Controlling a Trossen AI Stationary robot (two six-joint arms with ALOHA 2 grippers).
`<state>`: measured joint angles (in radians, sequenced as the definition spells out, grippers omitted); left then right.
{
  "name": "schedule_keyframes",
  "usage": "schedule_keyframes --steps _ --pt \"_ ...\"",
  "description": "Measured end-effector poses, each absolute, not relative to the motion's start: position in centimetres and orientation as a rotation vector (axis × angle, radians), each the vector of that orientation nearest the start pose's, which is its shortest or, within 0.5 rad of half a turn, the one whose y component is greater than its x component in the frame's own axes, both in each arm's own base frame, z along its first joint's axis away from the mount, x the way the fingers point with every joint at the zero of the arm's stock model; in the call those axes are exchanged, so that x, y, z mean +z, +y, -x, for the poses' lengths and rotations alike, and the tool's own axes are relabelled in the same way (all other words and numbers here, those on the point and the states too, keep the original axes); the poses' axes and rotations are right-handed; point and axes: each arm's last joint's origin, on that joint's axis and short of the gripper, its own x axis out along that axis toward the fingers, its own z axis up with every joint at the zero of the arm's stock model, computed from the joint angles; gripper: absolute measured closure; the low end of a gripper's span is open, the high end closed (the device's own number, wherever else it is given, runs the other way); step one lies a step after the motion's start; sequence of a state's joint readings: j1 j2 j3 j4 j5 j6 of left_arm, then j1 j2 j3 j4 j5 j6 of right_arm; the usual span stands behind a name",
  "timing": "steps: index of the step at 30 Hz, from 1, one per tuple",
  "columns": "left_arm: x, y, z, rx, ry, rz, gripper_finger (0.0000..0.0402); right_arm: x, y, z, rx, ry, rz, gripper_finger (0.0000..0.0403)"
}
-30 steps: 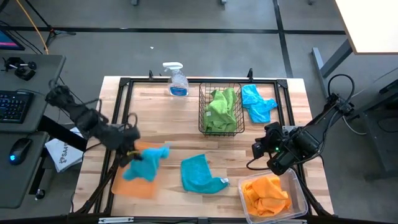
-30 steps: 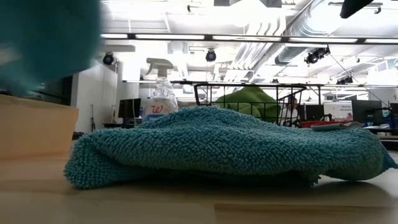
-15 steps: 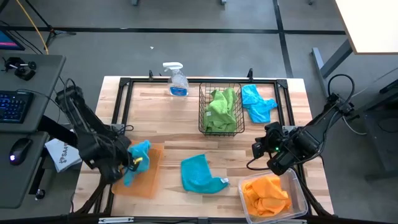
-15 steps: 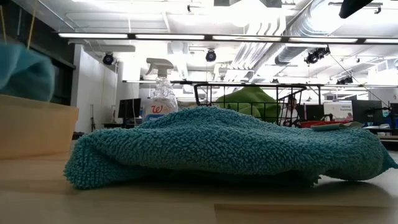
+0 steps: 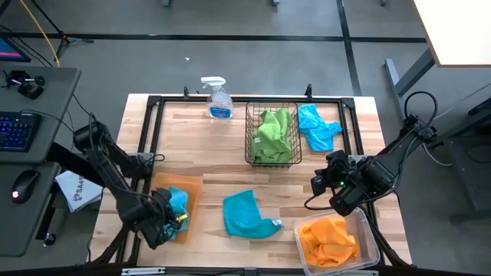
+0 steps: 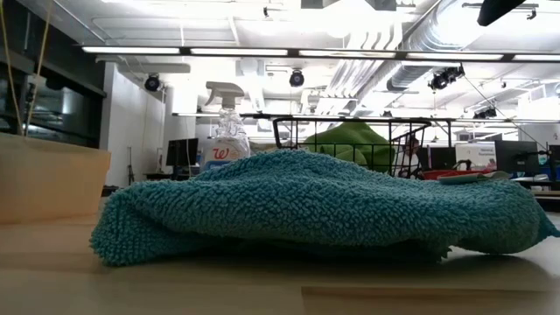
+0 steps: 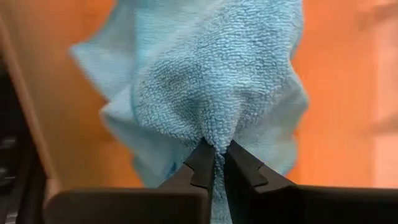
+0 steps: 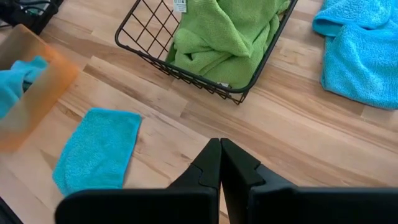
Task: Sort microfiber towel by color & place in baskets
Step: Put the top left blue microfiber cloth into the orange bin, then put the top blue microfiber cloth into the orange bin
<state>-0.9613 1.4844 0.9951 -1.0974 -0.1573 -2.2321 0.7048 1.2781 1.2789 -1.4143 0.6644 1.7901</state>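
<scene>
My left gripper points down over the flat orange tray at the table's near left and is shut on a turquoise towel. A second turquoise towel lies flat on the wood near the front edge. A third turquoise towel lies at the far right. Green towels fill the black wire basket. Orange towels lie in the clear bin. My right gripper is shut on nothing and hangs above the table at the right. My left gripper pinches a bunched fold of the turquoise towel between its two fingertips, coming from above and pointing down. How many layers the fold has does not show. The rest of the cloth spreads slack below the fingers, down inside the orange tray.
A clear spray bottle with blue liquid stands at the far edge, left of the basket. A black frame runs round the tabletop. Bare wood lies between the tray, the basket and the middle towel.
My left gripper has gone toward the table's near edge and down over the orange tray, rolling its wrist, with the turquoise towel still held. The towel has sunk from above the tray wall in the low view to below it, into the tray.
</scene>
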Motion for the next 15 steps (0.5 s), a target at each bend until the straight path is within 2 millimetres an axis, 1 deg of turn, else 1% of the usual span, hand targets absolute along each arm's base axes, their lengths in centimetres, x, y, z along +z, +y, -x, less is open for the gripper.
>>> schedule_keyframes --steps 2,6,10,15 --pt "20.8 -19.0 -14.4 0.997 1.196 0.947 0.0376 32.7 11.8 -16.6 -0.822 0.703 -0.722 0.0402" --pt "21.7 -18.2 -14.9 0.951 1.212 0.956 0.0336 32.7 11.8 -16.6 -0.821 0.705 -0.721 0.0402" --pt "23.8 -17.3 -15.4 0.812 1.235 0.950 0.0293 32.7 11.8 -16.6 -0.817 0.712 -0.715 0.0402" --pt "26.8 -15.7 -15.5 0.632 1.215 0.948 0.0246 32.7 11.8 -16.6 -0.813 0.729 -0.709 0.0402"
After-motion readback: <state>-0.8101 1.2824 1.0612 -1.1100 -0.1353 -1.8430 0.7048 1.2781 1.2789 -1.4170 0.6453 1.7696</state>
